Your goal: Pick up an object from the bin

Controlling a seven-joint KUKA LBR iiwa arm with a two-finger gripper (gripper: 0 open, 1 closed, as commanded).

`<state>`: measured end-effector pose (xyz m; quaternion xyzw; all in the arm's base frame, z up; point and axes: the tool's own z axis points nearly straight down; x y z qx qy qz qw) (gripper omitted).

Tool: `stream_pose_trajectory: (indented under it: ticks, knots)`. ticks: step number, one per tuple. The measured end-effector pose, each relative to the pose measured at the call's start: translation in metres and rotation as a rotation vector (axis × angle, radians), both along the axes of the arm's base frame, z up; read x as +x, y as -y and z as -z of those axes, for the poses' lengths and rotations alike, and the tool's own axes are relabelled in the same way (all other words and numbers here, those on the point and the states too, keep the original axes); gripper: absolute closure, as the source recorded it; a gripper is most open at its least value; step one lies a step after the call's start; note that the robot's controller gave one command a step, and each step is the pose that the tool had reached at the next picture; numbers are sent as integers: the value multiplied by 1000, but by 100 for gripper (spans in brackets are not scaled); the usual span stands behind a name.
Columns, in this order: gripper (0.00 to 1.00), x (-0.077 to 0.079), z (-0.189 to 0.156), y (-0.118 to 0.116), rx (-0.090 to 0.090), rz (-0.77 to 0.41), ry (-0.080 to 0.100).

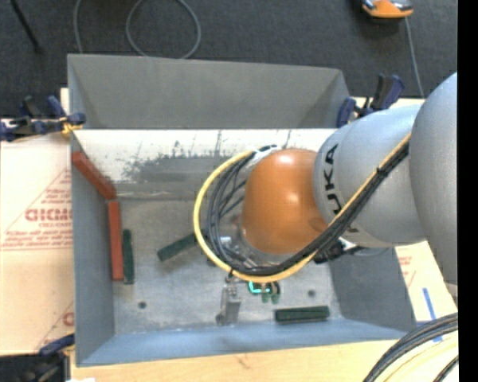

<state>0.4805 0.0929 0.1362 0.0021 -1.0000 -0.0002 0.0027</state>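
Observation:
My gripper (247, 297) hangs under the orange wrist cover near the front middle of the bin. Its two fingertips stand apart, with bare bin floor and no thing between them. A dark green flat bar (302, 314) lies just right of the fingertips by the front wall, apart from them. To the left of the gripper on the floor lies a second dark green bar (177, 248), tilted.
Along the left wall an orange-brown stick (115, 239) lies lengthwise with a thin dark green stick (127, 255) right beside it. Another orange-brown stick (93, 174) leans diagonally in the back left corner. The arm and its cables cover the bin's right half.

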Motion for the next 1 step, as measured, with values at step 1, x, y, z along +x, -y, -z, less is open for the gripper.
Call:
stream_pose_trajectory:
  ticks: [1]
  knots:
    - [0, 80, 59, 8, 0, 99, 11]
